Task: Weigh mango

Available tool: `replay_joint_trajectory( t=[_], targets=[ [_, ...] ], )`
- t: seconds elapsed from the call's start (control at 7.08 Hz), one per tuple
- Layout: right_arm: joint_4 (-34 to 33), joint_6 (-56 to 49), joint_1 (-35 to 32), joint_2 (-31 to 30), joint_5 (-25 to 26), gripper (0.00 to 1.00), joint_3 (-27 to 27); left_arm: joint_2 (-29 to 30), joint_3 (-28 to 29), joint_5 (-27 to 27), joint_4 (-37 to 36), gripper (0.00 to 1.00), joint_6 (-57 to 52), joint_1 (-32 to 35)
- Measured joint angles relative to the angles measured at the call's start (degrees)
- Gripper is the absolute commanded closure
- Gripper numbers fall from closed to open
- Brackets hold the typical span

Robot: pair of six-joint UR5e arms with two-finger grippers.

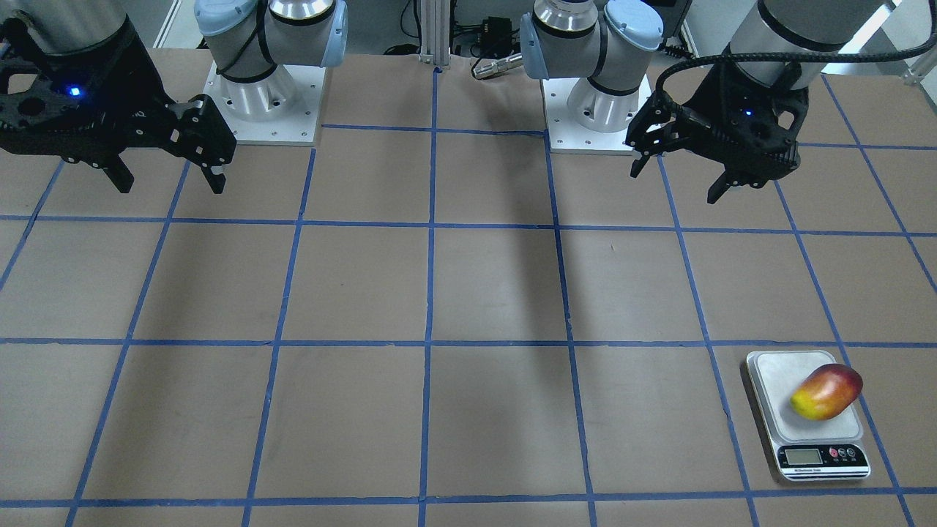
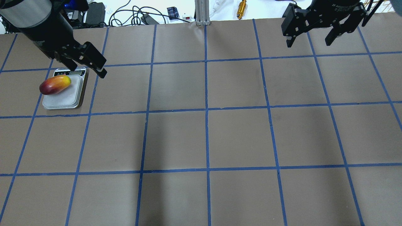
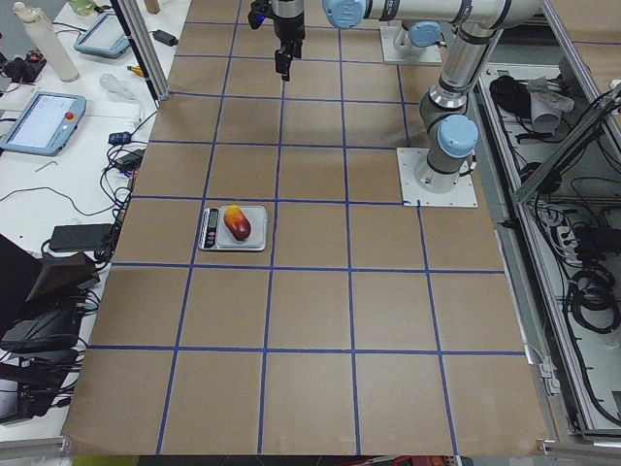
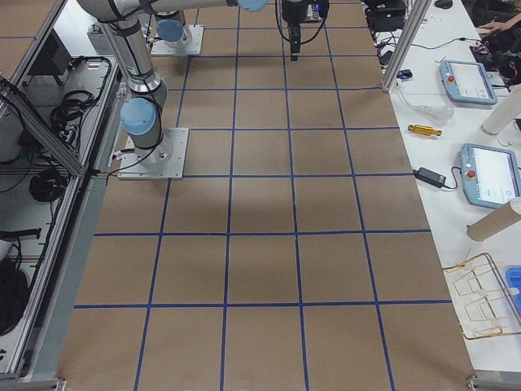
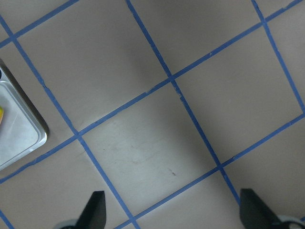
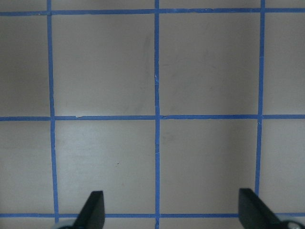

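The mango, yellow at one end and red at the other, lies on its side on the plate of a small silver digital scale. Both show in the overhead view, mango on scale, and in the exterior left view, mango. My left gripper is open and empty, raised above the table past the scale's plate end. Its wrist view shows only a corner of the scale. My right gripper is open and empty, high over the far right of the table.
The table is brown paper with a blue tape grid. The two arm bases stand at the robot's edge. Cables and a gold cylinder lie beyond the far edge. Tablets and a wire rack sit on the operators' bench.
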State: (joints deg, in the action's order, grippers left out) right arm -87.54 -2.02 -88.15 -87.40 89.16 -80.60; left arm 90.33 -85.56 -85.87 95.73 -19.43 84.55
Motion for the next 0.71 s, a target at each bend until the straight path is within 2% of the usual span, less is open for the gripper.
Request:
replay_joint_trajectory(
  t=[0.28,0.71],
  targets=[
    [0.00,0.00,0.00,0.02,0.01,0.00,0.00,0.68,0.13,-1.57,-1.83,0.00,13.81,3.50],
    [0.00,0.00,0.00,-0.04,0.02,0.00,0.00,1.44,0.51,-5.39,-4.63,0.00,18.57,5.41]
  ],
)
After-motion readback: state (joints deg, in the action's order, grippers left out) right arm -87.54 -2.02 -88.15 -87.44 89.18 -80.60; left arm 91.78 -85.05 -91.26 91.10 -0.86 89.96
